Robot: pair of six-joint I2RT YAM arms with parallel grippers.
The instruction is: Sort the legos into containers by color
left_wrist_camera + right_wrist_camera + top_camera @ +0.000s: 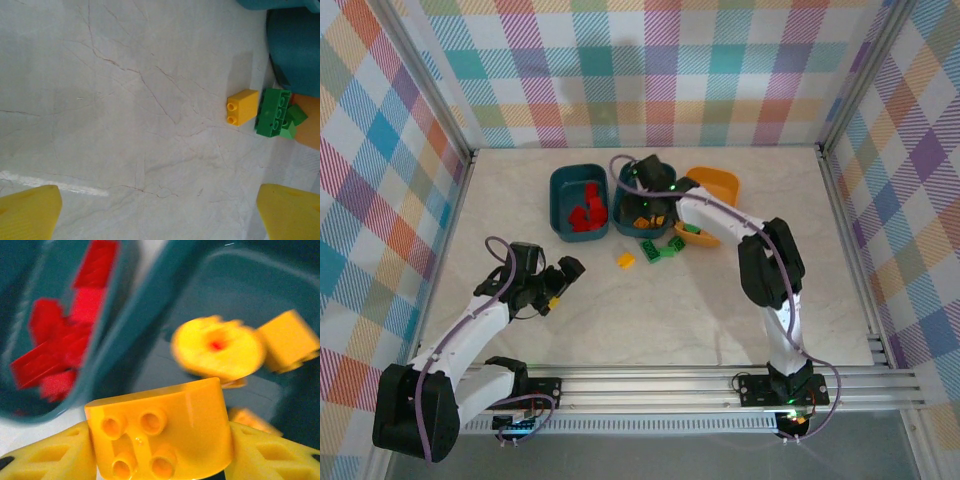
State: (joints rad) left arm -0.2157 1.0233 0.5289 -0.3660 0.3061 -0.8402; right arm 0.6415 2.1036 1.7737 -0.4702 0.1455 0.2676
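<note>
We are placing a yellow brick (162, 427): the right jaws grip it by 2 sides above the middle teal tub (260, 285), which holds yellow pieces, so the next move calls for opening them there. The left jaws stand wide open and empty above the tabletop (125, 125), the loose yellow brick (242, 106) well ahead of them.

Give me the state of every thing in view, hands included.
Left tub: holds red bricks.
Middle tub: holds yellow bricks.
Orange tub: upright, contents hard to tell.
Loose yellow brick: unsorted, on the table.
Green bricks: unsorted, on the table by the orange tub.
Left hand: open, empty.
Right hand: shut on a curved brick, yellow, over the middle tub.
</note>
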